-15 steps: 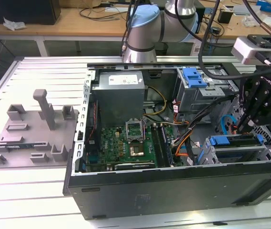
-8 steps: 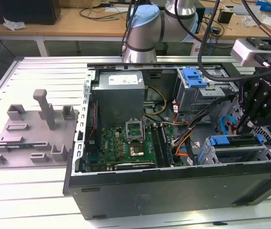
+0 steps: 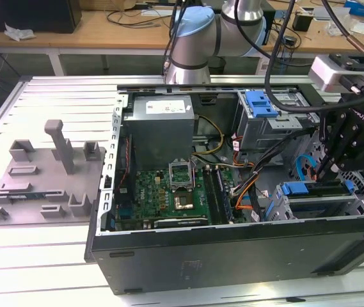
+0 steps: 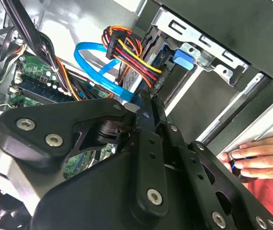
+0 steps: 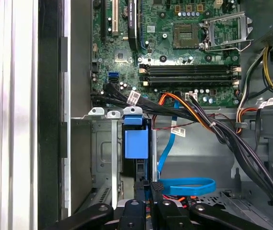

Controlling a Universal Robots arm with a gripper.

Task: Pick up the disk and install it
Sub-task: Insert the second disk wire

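Disk point(image 5: 136, 141) standing edge-on in a slot of the drive cage point(image 5: 102, 158), blue carrier outermost. In the exterior view, at four o'clock from the motherboard point(image 3: 169, 192), inside the open computer case point(image 3: 233, 256) on the tabletop point(image 3: 41, 256). Jaws of the gripper point(image 5: 147, 186) drawn narrow, seemingly pinching the disk's trailing edge. Judged to be the install step, well along: seating, not picking. Next move probably calling for a straight push along the slot, clear of the blue data cable point(image 5: 184, 184) and wire bundle point(image 4: 131, 52) just beside. Hard to tell: depth of seating, any latch engagement. Drive's metal face hidden. Person's hand point(image 4: 251, 158) beside the case, cut off.
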